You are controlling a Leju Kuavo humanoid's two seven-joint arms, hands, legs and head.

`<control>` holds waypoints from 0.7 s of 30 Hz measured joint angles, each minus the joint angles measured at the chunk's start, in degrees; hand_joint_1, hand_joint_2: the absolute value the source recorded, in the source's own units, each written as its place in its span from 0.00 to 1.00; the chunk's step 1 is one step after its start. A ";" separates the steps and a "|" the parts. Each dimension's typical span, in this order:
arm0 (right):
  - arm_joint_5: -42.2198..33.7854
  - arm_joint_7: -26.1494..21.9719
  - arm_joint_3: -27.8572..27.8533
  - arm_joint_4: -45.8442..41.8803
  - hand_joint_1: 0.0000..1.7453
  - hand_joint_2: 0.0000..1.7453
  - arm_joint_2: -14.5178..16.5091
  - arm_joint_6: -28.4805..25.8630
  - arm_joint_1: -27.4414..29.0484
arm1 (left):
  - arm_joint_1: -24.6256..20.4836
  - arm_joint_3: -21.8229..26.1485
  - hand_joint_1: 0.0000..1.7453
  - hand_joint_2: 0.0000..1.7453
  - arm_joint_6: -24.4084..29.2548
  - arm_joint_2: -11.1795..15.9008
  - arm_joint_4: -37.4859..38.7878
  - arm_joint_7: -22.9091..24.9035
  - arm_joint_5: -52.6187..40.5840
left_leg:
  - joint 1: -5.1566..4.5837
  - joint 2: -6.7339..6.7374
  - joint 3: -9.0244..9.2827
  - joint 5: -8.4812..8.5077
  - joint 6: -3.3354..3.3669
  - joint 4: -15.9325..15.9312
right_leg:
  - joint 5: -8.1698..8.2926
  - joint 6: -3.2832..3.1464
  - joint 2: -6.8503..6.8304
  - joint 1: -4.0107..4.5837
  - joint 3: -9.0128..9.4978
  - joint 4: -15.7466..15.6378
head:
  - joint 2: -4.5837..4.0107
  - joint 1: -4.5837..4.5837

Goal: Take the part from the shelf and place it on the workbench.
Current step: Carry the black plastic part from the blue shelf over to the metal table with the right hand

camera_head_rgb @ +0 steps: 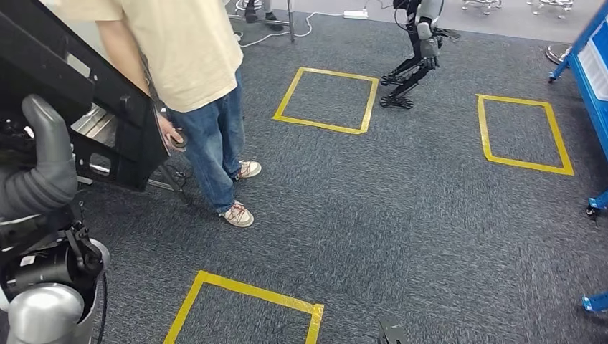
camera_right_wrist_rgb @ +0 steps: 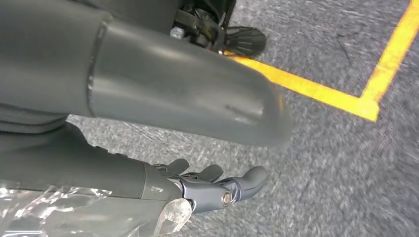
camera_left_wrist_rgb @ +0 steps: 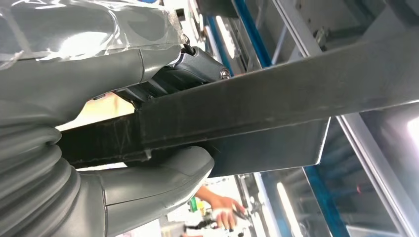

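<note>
a: the part [camera_left_wrist_rgb: 276,98], a long dark panel with a flat edge, sits clamped in the robot's left hand [camera_left_wrist_rgb: 148,148], thick thumb under the edge and darker fingers [camera_left_wrist_rgb: 197,66] over the top. from the head view the same black part [camera_head_rgb: 79,93] is carried high at the robot's left side, off the shelf and not yet on any workbench.

b: and the right hand [camera_right_wrist_rgb: 212,185]?

a: it hangs over the grey carpet [camera_right_wrist_rgb: 321,163] near a yellow tape line [camera_right_wrist_rgb: 316,91], fingers apart and lightly curled, holding nothing.

b: who is close by?

a: a person [camera_head_rgb: 193,86] in a pale shirt and jeans stands just beside the part, one hand [camera_head_rgb: 171,131] at its lower edge. yellow tape squares [camera_head_rgb: 326,100] mark the floor ahead; another robot [camera_head_rgb: 416,50] stands well off, and a blue frame [camera_head_rgb: 584,64] lines the right side.

b: what does the carry ask for?

a: by the look of it, a steady clamp and a level panel. the grip is at one end, so the long free end would swing on any sharp turn, and the person stands inside that sweep. slow turns, wide of the blue frame, seem the safe course; the workbench itself cannot be made out.
</note>
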 joint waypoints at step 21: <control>0.05 -0.02 0.40 0.00 0.00 0.00 0.27 0.25 0.30 | 0.10 -0.01 1.00 1.00 -0.36 0.19 -0.15 0.53 -0.34 | 1.57 -4.44 -6.49 -5.83 -1.72 12.98 | 1.23 -0.64 6.62 -1.39 -1.91 0.93 | -0.01 -0.12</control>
